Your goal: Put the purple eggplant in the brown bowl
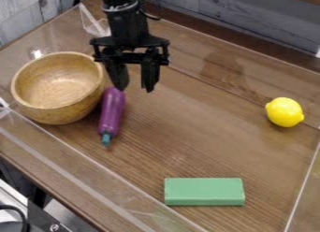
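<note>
The purple eggplant lies on the wooden table just right of the brown bowl, its teal stem tip pointing toward the front edge. It rests against or very close to the bowl's outer wall. The bowl holds nothing. My gripper hangs pointing down just above and behind the eggplant's upper end. Its two dark fingers stand apart, open, with nothing between them.
A yellow lemon sits at the right side. A green rectangular block lies near the front edge. A clear raised rim borders the table.
</note>
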You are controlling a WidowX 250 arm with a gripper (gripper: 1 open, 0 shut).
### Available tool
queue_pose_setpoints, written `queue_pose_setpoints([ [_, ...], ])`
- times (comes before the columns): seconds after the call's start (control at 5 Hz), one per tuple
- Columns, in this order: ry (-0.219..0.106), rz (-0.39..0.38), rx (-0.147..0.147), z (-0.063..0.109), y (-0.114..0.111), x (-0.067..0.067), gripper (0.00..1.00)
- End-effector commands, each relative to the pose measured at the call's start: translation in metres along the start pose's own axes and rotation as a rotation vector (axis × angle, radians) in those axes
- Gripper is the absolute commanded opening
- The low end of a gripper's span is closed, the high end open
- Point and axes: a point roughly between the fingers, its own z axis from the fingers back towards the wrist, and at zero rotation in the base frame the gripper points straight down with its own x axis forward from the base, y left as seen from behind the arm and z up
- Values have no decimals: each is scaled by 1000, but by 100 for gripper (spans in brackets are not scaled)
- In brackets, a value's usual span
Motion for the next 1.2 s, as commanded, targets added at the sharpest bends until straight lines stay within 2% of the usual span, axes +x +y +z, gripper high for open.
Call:
queue_pose_setpoints([
  [0.0,-52,-4,17,10,7,1,100],
  [0.8,-46,25,77,-18,31,-8,100],
  [1.0,-51,26,59,-6,23,-5,100],
])
